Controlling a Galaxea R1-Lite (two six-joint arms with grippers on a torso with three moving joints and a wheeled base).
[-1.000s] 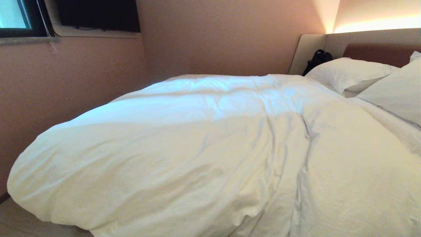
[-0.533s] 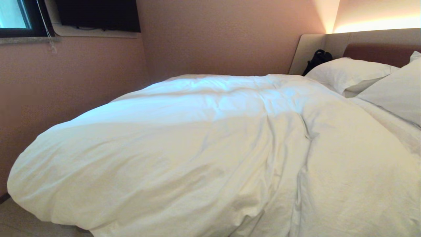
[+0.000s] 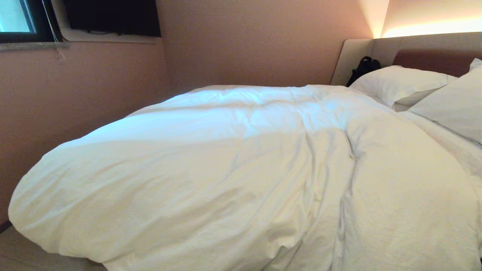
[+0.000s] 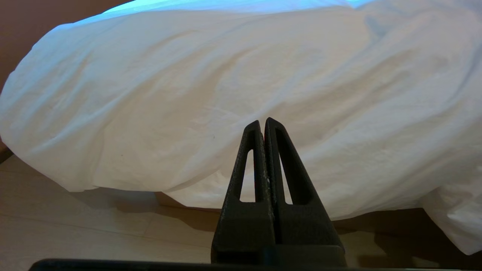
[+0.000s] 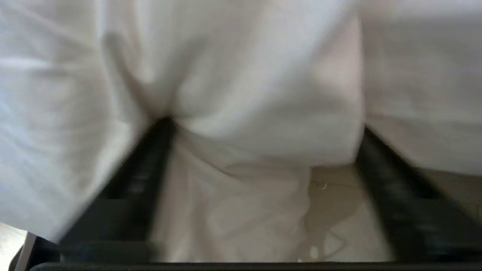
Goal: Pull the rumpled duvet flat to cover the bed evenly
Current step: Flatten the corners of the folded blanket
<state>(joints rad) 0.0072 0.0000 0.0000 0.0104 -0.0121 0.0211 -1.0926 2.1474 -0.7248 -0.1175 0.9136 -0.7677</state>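
The puffy white duvet (image 3: 226, 169) lies spread over the bed (image 3: 433, 60), with creases running down its middle and its near edge hanging over the side. Neither arm shows in the head view. My right gripper (image 5: 264, 126) is open wide at the hanging edge of the duvet (image 5: 244, 75), and a bulge of the cloth sits between its two fingers with floor showing below. My left gripper (image 4: 262, 121) is shut and empty, held low and short of the duvet (image 4: 226, 75), pointing at its overhanging side.
Two white pillows (image 3: 399, 82) (image 3: 452, 105) lean at the headboard on the right, with a black bag (image 3: 363, 67) behind them. A pink wall and a window (image 3: 15, 19) close in the far side. Pale floor (image 4: 75, 226) runs along the near side.
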